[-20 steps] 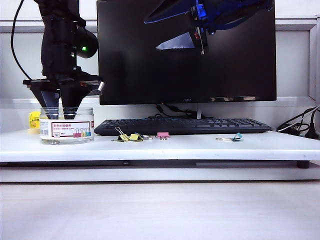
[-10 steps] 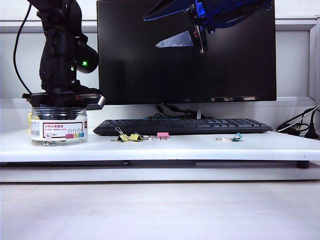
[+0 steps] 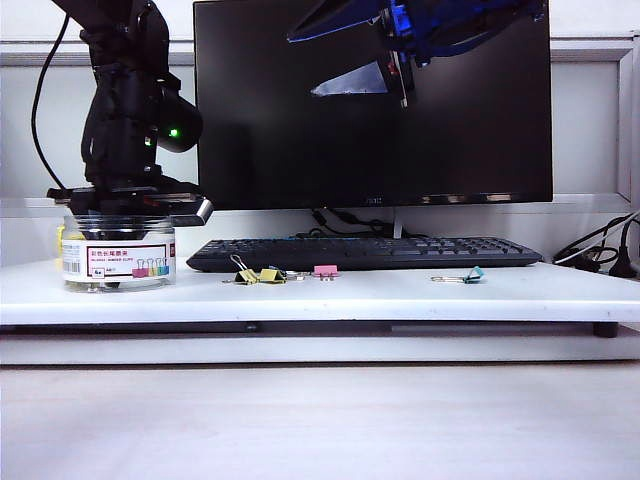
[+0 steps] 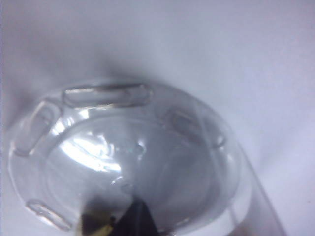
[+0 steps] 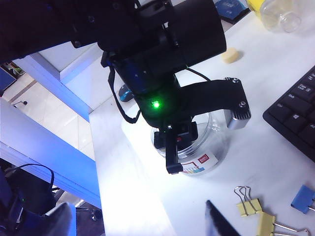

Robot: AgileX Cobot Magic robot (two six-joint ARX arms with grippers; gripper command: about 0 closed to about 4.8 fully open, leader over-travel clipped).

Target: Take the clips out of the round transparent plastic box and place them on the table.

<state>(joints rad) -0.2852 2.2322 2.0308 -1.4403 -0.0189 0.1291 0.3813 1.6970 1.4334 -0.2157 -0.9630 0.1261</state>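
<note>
Round transparent plastic box stands at the left end of my white table. My left gripper is down inside it, jaws closed; contents blurred. Two yellow binder clips lie near the black keyboard. My right gripper hangs high before the monitor, jaws wide apart.

1. Left arm: matte black housing; one green indicator light on the wrist module
2. A black cable runs along the left arm
3. Left gripper: black fingers; silver metal block with two screws at one end of the black crossbar
4. Right arm: blue and black body
5. Right gripper: two pointed fingers visible
</note>
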